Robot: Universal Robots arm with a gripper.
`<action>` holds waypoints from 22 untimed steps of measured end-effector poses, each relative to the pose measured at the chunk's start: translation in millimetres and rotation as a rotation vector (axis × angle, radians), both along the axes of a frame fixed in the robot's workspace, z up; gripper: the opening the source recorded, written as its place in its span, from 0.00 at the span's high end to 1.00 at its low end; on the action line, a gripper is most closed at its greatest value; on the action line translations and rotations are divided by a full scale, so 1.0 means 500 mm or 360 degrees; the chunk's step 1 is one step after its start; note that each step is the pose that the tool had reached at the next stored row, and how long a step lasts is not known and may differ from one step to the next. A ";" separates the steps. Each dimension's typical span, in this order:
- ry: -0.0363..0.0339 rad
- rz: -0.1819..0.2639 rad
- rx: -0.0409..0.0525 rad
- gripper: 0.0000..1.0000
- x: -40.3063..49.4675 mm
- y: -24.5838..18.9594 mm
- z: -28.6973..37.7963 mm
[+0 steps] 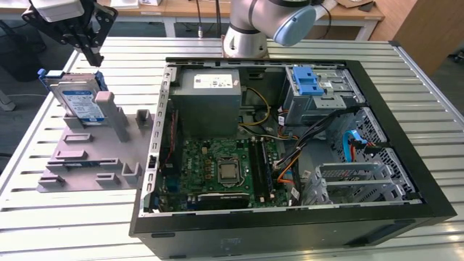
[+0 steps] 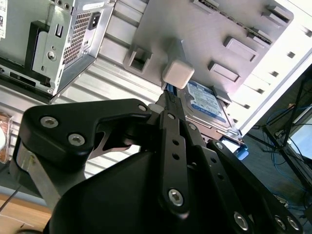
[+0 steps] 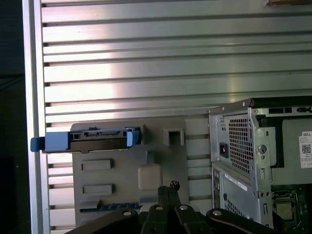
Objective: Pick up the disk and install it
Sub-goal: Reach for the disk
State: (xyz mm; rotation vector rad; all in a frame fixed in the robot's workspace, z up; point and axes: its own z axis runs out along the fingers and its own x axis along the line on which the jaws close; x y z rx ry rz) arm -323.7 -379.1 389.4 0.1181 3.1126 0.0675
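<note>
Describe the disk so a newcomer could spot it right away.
Beside the open computer case, on the exterior view's left, a grey holder plate lies on the table. The disk stands on edge at its far end: silver, blue-framed, with a white-and-blue label, unlike the plain grey blocks around it.

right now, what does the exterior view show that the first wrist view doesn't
Exterior view: the disk's labelled face, standing upright in the grey holder, plus the blue drive-bay latch inside the open computer case.
First wrist view: the disk's narrow top edge with its blue frame, seen from above, and the case's rear vent grille.
Both: the disk in the holder, the slatted table, and the shut gripper near the holder, not touching the disk.
</note>
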 end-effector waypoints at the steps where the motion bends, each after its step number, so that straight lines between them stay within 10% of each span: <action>1: 0.0000 0.0000 0.0000 0.89 -0.001 0.0001 0.000; 22: 0.0012 0.0000 0.0000 0.89 -0.051 0.0110 -0.008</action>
